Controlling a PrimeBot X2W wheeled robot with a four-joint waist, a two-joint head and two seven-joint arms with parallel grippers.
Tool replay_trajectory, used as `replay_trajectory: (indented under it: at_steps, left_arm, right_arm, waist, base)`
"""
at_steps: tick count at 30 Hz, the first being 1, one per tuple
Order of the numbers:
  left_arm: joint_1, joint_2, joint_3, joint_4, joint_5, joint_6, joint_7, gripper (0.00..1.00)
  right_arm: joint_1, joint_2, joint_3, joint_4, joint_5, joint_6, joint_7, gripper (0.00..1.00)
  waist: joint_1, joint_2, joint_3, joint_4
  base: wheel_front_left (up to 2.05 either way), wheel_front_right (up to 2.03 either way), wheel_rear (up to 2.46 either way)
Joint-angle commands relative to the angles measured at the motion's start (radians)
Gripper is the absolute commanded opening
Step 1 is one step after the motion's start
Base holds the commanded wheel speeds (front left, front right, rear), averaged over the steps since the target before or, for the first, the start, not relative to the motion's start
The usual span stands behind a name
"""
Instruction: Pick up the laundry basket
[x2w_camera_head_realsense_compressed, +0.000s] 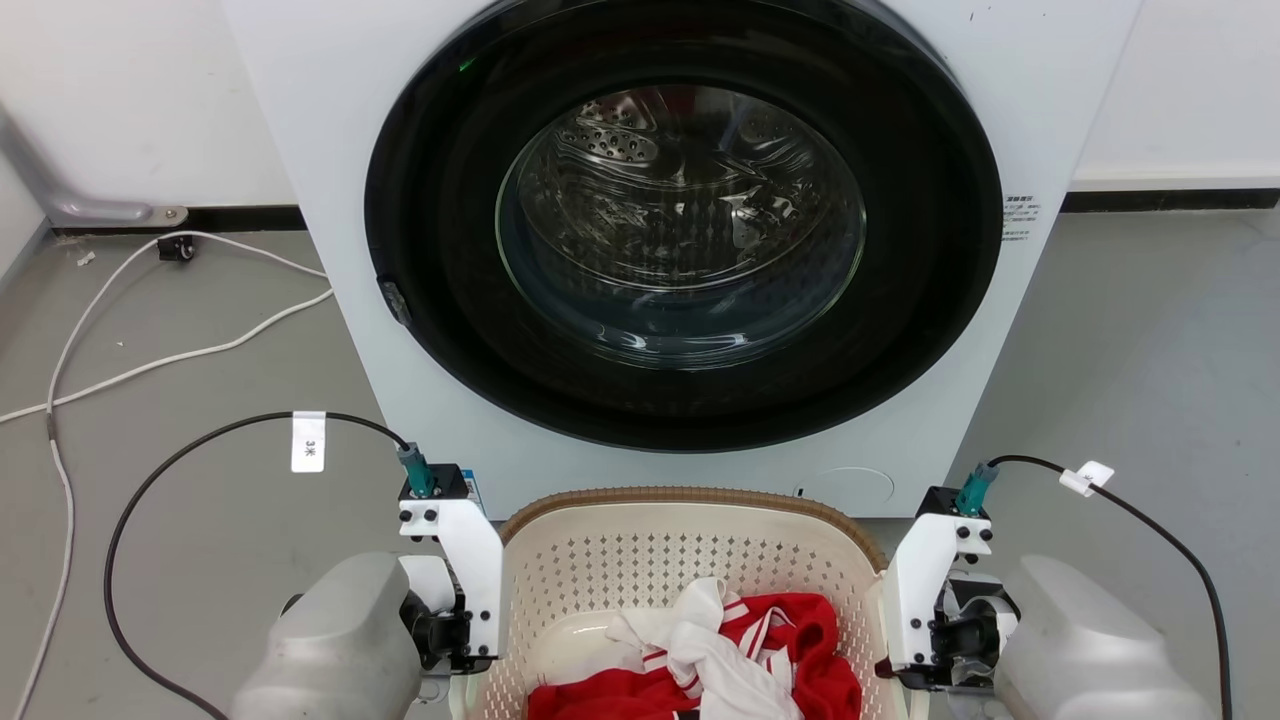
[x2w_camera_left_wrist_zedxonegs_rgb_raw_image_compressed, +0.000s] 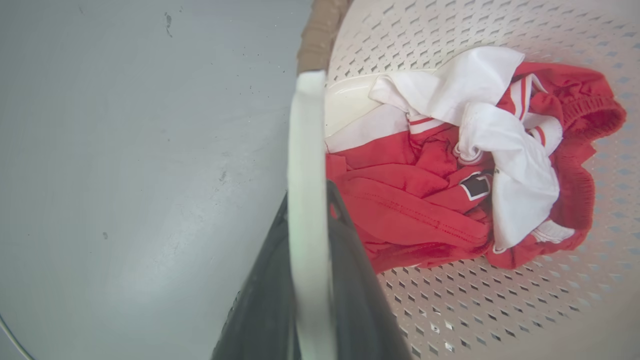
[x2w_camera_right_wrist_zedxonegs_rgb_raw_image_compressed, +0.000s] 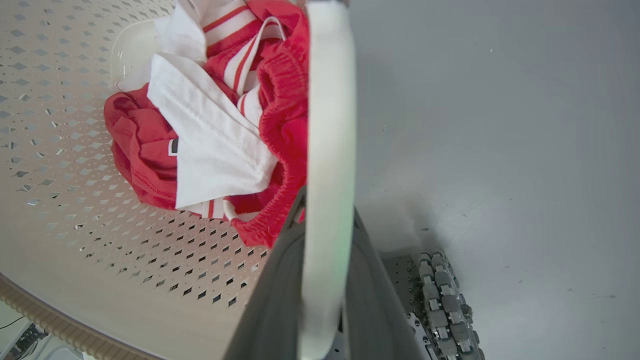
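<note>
The laundry basket (x2w_camera_head_realsense_compressed: 650, 560) shows at 6 o'clock in the head view, just in front of the white washer (x2w_camera_head_realsense_compressed: 330, 200), whose round dark door (x2w_camera_head_realsense_compressed: 680, 240) fills 12 o'clock. A heap of red and white clothes (x2w_camera_head_realsense_compressed: 720, 650) lies inside the basket. The left gripper (x2w_camera_left_wrist_zedxonegs_rgb_raw_image_compressed: 309, 210) is clenched on the basket's left handle (x2w_camera_left_wrist_zedxonegs_rgb_raw_image_compressed: 305, 130) at 7 o'clock, and the right gripper (x2w_camera_right_wrist_zedxonegs_rgb_raw_image_compressed: 327, 205) on its right handle (x2w_camera_right_wrist_zedxonegs_rgb_raw_image_compressed: 330, 100) at 5 o'clock. A loose white cable (x2w_camera_head_realsense_compressed: 200, 350) trails over the grey floor (x2w_camera_head_realsense_compressed: 1130, 350) at 9 o'clock, well apart from the basket.
</note>
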Motion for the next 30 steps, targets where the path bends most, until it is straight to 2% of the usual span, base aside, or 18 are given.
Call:
replay_trajectory:
  at_steps: [1,30]
  left_arm:
    - [0.004,-0.025,-0.003,-0.011,-0.009,-0.008,-0.004,0.00]
    - [0.000,-0.028,-0.031,-0.011,-0.036,-0.009,-0.018,0.00]
  right_arm:
    - [0.003,0.031,-0.008,-0.013,0.006,0.014,-0.005,0.00]
    - [0.009,0.036,-0.043,-0.013,-0.029,0.014,-0.008,0.00]
  waist:
    - [0.0001,0.0000,0.000,0.000]
    - [0.0001,0.0000,-0.003,0.002]
  base:
    - [0.00,0.00,0.00]
    - [0.00,0.00,0.00]
